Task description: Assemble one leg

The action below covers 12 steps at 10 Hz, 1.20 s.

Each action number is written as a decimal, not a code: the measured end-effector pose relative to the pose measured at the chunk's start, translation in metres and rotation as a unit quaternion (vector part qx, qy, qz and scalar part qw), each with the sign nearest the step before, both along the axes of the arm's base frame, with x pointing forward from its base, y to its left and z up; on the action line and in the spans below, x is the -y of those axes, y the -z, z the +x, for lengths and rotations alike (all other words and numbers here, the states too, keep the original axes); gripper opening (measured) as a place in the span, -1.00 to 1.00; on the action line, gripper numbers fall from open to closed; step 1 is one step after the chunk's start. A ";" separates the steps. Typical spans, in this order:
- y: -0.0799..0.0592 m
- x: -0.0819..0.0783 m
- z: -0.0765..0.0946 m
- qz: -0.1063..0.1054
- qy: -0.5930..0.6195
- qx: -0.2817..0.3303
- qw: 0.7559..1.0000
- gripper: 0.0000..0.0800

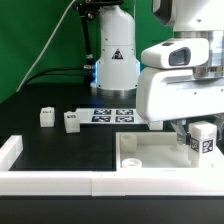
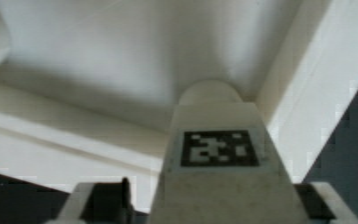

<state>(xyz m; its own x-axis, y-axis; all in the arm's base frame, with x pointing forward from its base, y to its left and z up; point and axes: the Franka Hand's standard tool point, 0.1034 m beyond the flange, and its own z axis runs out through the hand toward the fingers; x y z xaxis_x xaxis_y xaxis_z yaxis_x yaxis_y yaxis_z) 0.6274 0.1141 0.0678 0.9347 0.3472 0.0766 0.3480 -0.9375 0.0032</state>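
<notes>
Black table [image 1: 60, 150] fills most of the exterior view; a white rail [image 1: 50, 181] runs along its near edge with a raised end at that view's left.

Franka arm [image 1: 180, 85] is the next biggest thing, its bulky white wrist housing on the exterior view's right, hanging over the white panel [image 1: 150, 152]; the panel is wide and flat with raised edges and a round hole near one corner, sitting at that view's lower right against the rail.

Marker board [image 1: 112, 115] lies flat further back, mid-table, in front of the arm's white base [image 1: 115, 65]; several black-and-white tags face up on it.

Gripper [image 1: 197, 140] points down over the panel; fingers [image 2: 105, 200] sit on either side of the leg [image 2: 211, 140], still wide open but closing; the wrist view shows the post running out between them, tag facing the camera, tip close to the panel's inner corner; contact between tip and panel cannot be told.

In the exterior view this leg shows as a small white block with a tag, just above the panel's far right area.

Two loose legs [image 1: 46, 117] [image 1: 71, 121] stand on the table at the exterior view's left, near each other but apart, well clear of the panel.
</notes>
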 end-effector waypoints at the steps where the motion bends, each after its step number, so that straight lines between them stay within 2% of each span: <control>1: 0.000 0.000 0.000 0.000 0.000 0.000 1.000 -0.27; 3: 0.000 0.000 0.000 0.001 0.012 -0.001 1.000 -0.27; 4: 0.001 -0.001 -0.001 0.007 0.081 -0.002 0.997 -0.27; 6: 0.002 -0.005 -0.003 0.017 0.239 -0.006 0.971 -0.27; 9: 0.003 -0.007 -0.005 0.035 0.468 -0.014 0.883 -0.27; 12: 0.003 -0.010 -0.006 0.051 0.627 -0.026 0.777 -0.27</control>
<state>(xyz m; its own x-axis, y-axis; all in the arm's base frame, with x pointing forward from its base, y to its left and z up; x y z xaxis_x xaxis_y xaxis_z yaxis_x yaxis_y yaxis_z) 0.6219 0.1237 0.0649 0.5354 -0.8446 -0.0060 -0.8424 -0.5334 -0.0763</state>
